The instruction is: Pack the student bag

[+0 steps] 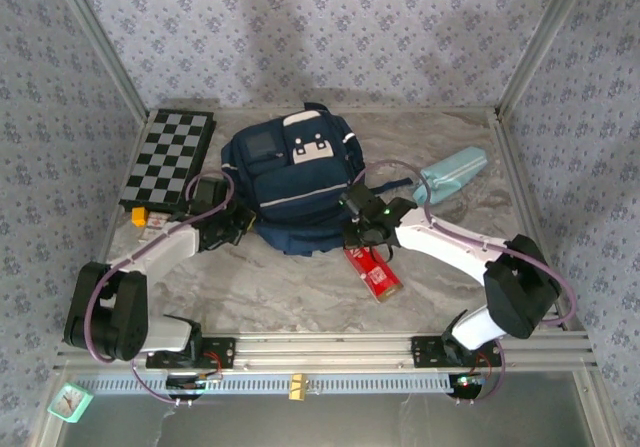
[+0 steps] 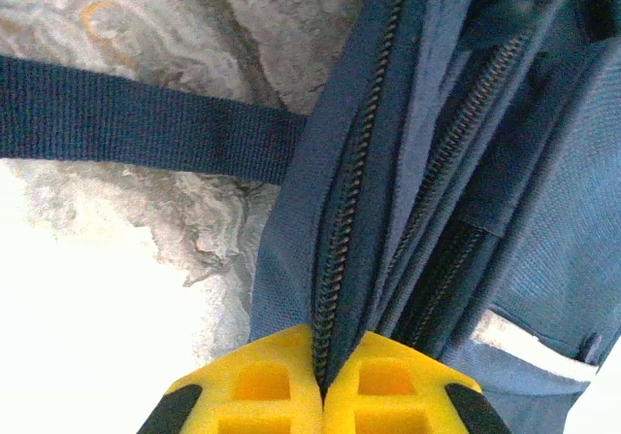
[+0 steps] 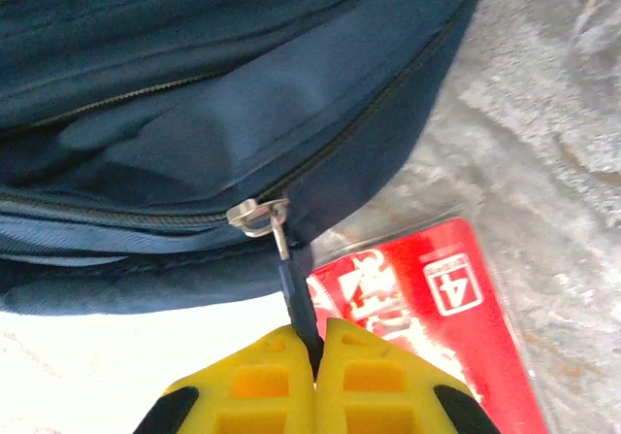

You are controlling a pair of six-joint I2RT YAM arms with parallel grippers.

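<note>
Packing judged barely begun: the backpack (image 1: 290, 182) rests on the marbled table (image 1: 300, 302), zipper not yet visibly opened. A red packet (image 1: 373, 272) lies at the backpack's right front, a pale blue pencil case (image 1: 452, 174) to its right and a chequered board (image 1: 170, 159) to its left, all outside it. The left gripper (image 2: 322, 376) pinches a fold of the backpack's woven navy cloth along a coiled zipper line. The right gripper (image 3: 317, 356) is clamped on the dark zipper tab (image 3: 294, 293) hanging from a metal slider (image 3: 258, 215). The cloth is soft and creased, the packet flat and glossy.
</note>
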